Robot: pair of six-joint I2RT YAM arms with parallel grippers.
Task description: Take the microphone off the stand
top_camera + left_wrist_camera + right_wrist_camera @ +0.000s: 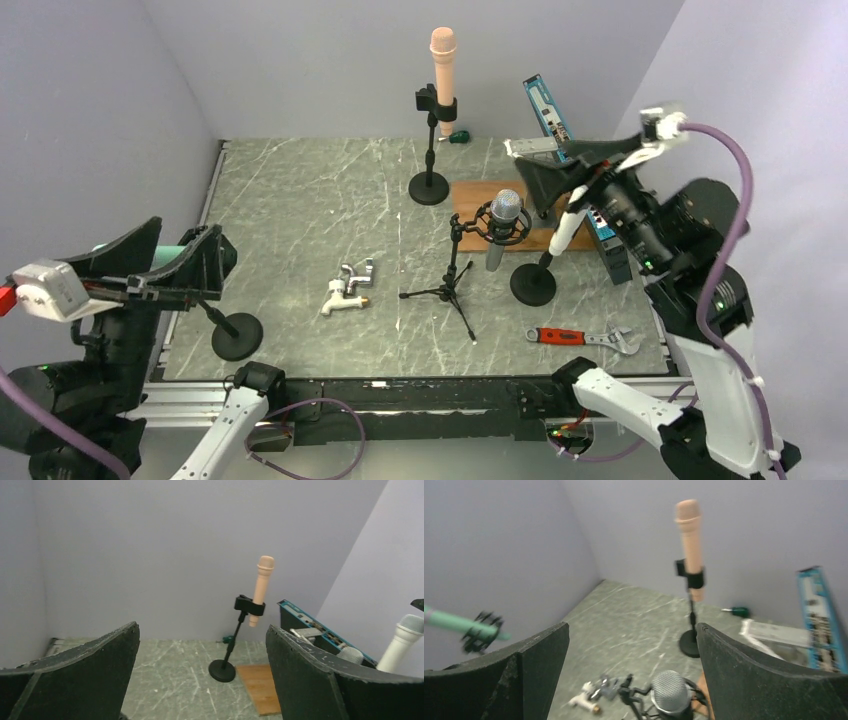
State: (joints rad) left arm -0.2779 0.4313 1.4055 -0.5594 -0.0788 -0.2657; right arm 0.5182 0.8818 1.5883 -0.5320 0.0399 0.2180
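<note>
Several microphones stand on the table. A peach microphone [443, 65] is clipped upright in a black round-base stand [429, 187] at the back, also visible as the peach microphone [262, 587] [689, 535]. A grey mesh-headed microphone [503, 225] [670, 695] hangs in a shock mount on a small tripod [448, 290]. A white microphone [565, 230] [400, 642] leans in a round-base stand [533, 284]. A green microphone [454, 622] sits in a stand [237, 336] at the left. My left gripper [195, 245] [202, 640] is open above it. My right gripper [530, 170] [633, 630] is open above the grey microphone, holding nothing.
A white faucet [348, 285] lies mid-table. A red-handled wrench [585, 338] lies near the front right. A wooden board [475, 195] lies behind and to the right of the tripod. A blue box [548, 105] leans at the back right beside a green screwdriver [456, 137]. Walls enclose three sides.
</note>
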